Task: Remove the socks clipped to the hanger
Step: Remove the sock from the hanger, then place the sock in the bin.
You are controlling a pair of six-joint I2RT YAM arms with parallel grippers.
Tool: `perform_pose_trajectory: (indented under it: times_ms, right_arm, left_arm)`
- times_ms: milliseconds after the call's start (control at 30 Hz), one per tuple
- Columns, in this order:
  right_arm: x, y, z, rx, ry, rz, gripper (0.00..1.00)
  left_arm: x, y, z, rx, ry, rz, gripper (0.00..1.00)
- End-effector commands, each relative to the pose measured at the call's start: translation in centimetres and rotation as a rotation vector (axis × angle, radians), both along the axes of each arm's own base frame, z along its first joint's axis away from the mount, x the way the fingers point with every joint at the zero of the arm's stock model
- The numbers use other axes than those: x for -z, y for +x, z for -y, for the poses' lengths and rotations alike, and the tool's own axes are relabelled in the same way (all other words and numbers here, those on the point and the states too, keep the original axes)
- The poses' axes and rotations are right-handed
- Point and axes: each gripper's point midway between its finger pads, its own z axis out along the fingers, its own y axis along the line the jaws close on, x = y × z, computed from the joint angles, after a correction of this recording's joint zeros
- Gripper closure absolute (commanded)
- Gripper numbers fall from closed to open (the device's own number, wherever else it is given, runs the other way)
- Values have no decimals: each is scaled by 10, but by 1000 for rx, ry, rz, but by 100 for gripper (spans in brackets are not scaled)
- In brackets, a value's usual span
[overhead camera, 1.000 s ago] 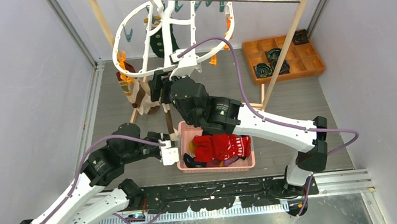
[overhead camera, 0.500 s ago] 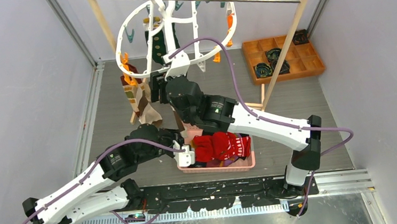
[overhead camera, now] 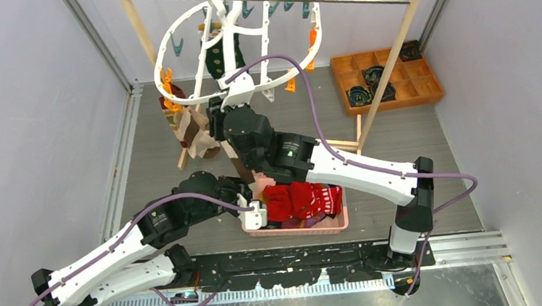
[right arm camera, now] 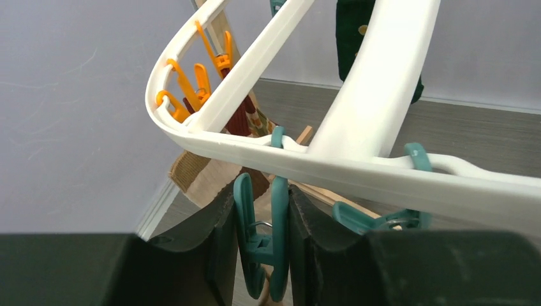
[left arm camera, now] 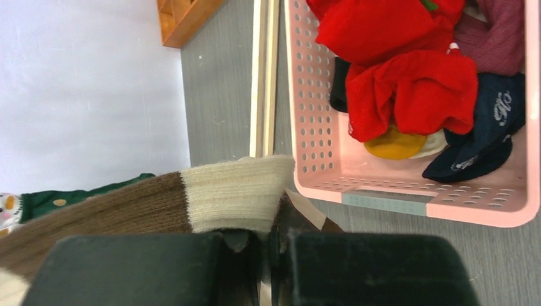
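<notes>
The white oval hanger hangs at the back, with a dark green sock and patterned brown and red socks clipped to it. Under its front rim, my right gripper is shut on a teal clip, one finger pressing each handle. A brown and cream sock stretches from below that clip down to my left gripper, which is shut on its cuff beside the pink basket. Red and navy socks lie in the basket.
A light wooden rack with a metal rail carries the hanger. At the back right, a wooden compartment tray holds dark rolled items. Orange clips dangle from the hanger's left rim. Grey walls stand close on both sides.
My left gripper has carried the sock's cuff rightward to the basket's left edge. The right gripper's fingers have closed onto the teal clip, and the hanger has swung slightly.
</notes>
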Motion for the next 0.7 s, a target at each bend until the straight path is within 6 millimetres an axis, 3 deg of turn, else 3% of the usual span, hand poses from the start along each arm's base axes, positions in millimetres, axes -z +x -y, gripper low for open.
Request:
perform_pose_trajectory:
  times_ms: [0, 133, 233, 267, 400, 433, 500, 533, 667]
  right_arm:
    - [-38, -1, 15, -9, 139, 47, 76]
    - [-40, -3, 16, -66, 228, 34, 90]
    - [-37, -6, 16, -114, 259, 26, 92]
    - [-36, -10, 16, -138, 260, 23, 88]
    - [-21, -33, 18, -268, 219, -17, 38]
    - [-17, -43, 18, -318, 215, -30, 30]
    - [11, -63, 26, -398, 163, -94, 21]
    - [9, -76, 30, -448, 185, -111, 19]
    - [52, -120, 53, -601, 204, -211, 12]
  left_arm:
    - [11, -10, 2, 29, 6, -31, 100]
    - [14, -10, 1, 20, -2, -30, 100]
    - [13, -10, -1, 14, -6, -26, 100]
    - [12, -10, -1, 14, -6, -27, 100]
    - [10, -19, -6, 43, -16, -25, 100]
    - [10, -22, -7, 62, -19, -20, 100]
    - [10, -31, -9, 111, -32, -4, 100]
    - [9, -35, -9, 133, -40, 1, 100]
    - [5, -43, -9, 169, -75, 13, 100]
